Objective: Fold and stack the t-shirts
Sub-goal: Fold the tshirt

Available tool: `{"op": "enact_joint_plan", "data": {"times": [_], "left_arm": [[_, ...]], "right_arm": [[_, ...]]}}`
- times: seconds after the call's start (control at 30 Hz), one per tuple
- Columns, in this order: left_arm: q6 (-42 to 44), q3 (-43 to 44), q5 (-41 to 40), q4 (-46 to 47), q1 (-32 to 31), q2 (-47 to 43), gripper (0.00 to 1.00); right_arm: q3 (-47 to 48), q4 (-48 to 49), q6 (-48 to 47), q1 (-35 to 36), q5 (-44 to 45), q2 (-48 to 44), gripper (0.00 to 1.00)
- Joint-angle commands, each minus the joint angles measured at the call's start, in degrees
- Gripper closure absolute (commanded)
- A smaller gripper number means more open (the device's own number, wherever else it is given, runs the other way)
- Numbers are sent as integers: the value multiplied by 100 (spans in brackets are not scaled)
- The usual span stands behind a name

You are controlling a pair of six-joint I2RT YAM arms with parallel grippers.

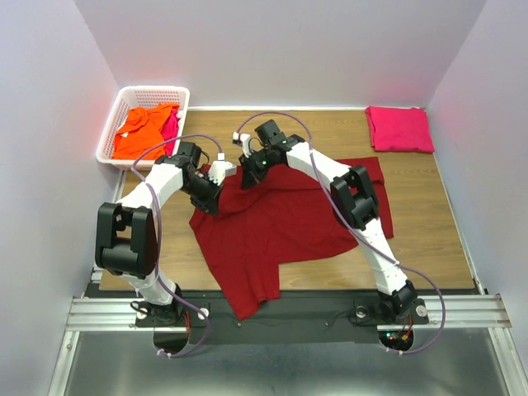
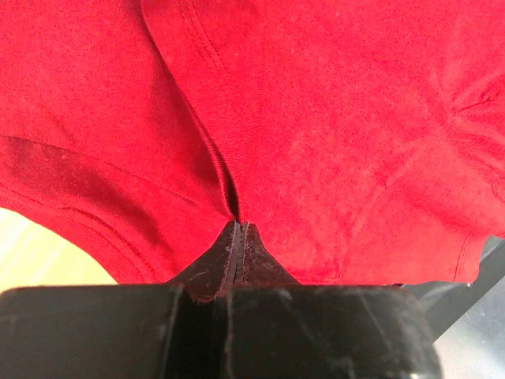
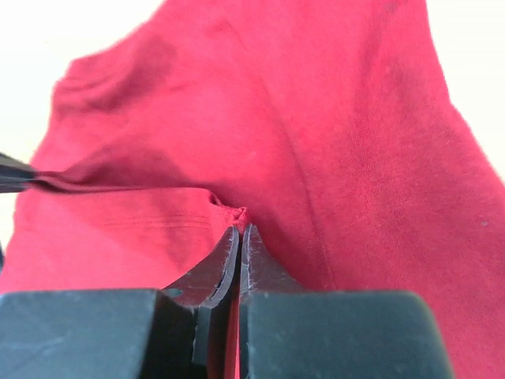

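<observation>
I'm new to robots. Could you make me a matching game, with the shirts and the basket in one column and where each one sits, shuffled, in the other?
1. dark red t-shirt
2. orange t-shirt
3. folded pink t-shirt
4. white basket

A. far right corner of the table
B. inside the basket
C. far left corner of the table
D. spread across the middle of the table

Pairs: 1-D, 2-B, 3-A, 4-C.

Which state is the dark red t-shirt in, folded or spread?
Mostly spread: the dark red t-shirt lies open and rumpled across the table, no neat fold made yet.
</observation>
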Motion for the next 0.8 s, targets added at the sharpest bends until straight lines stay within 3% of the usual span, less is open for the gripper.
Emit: {"op": "enact_joint_plan", "data": {"times": [0.0, 0.77], "left_arm": [[1, 31, 20, -311, -20, -451, 100], [141, 234, -350, -1225, -442, -838, 100]], "right_arm": [[9, 213, 7, -136, -236, -730, 99], [-1616, 196, -282, -224, -578, -1978, 99]]}}
